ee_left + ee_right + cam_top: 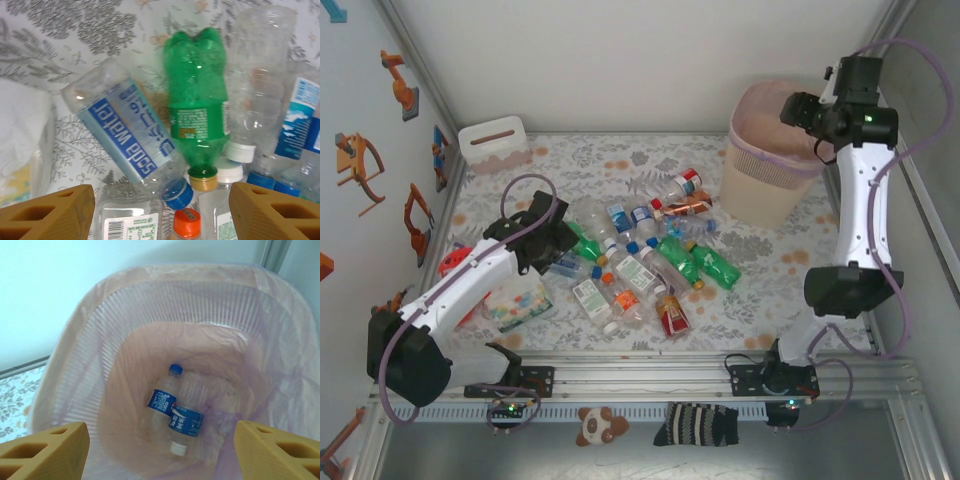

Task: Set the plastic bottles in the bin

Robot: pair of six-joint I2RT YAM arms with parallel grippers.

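Wrist cameras look down closely: bottles (195,100), bin (100,340).

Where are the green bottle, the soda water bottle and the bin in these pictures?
green bottle (195,75): left wrist view, bare green body above the label.
soda water bottle (131,134): left wrist view, its blue label.
bin (760,190): top external view, outer side wall.

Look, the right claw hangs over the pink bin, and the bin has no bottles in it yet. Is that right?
Not quite. The right claw does hang over the pink bin, but the bin is not empty. The right wrist view shows two clear bottles with blue labels lying at its bottom, one with a blue cap and one with a white cap.
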